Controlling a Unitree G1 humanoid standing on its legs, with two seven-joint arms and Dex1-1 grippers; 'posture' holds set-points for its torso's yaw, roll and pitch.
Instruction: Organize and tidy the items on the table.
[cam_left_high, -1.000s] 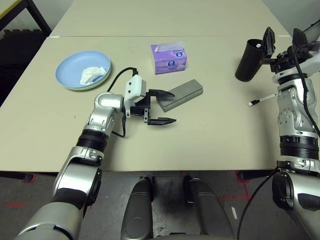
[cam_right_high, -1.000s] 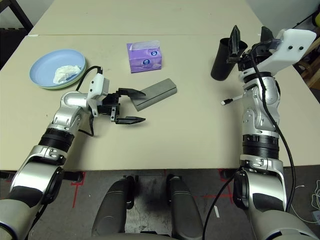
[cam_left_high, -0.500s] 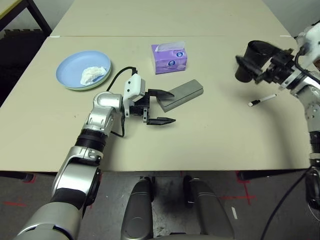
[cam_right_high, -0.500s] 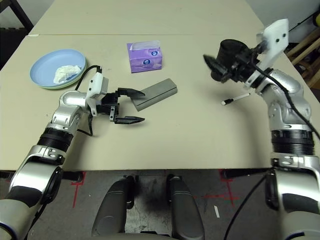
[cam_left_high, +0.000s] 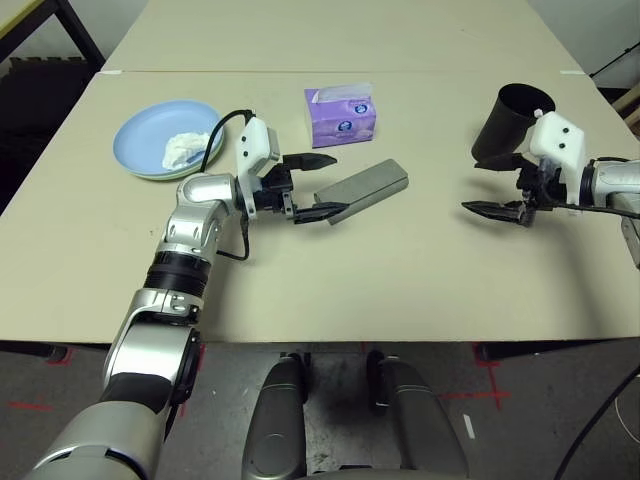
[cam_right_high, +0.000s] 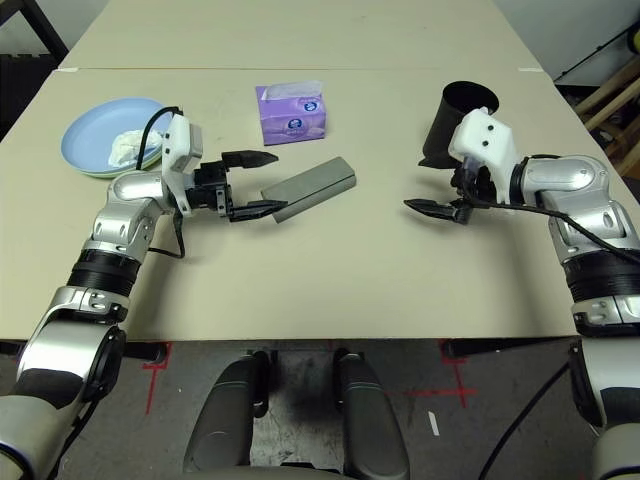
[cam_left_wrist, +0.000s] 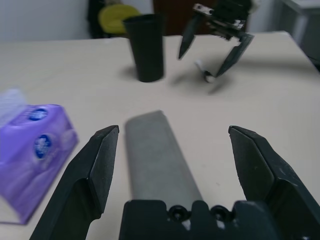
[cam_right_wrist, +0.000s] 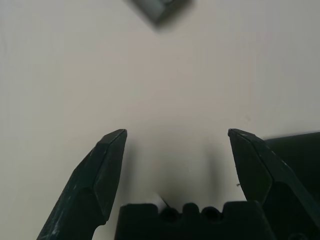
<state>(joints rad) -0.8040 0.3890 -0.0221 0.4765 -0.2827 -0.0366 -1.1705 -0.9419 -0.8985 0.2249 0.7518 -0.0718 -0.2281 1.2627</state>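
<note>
Sitting far left: light blue plate (cam_left_high: 160, 140) stacked on a pale green plate whose rim just peeks out beneath it, both on the desk (cam_left_high: 300, 280).
On the plate: crumpled white tissue (cam_left_high: 185, 149), resting toward the plate's right side.
Left gripper (cam_left_high: 315, 185): released, fingers spread wide and pointing level toward the right — the near end of the glasses case lies just ahead of the gap between them, not clamped.
Tissue box (cam_left_high: 341, 114): purple, upright on the desk, a white sheet sticking out on top; just behind the left gripper.
Glasses case (cam_left_high: 365, 187): grey, oblong, lying flat at a slant, its near end close to the lower left finger.
Black cup (cam_left_high: 505, 122): tall, standing on the right part of the desk, just behind the right gripper.
Right gripper (cam_right_high: 440, 195): released and holding nothing — fingers spread, pointing left and slightly down, hovering over the marker on the desk in front of the cup.
</note>
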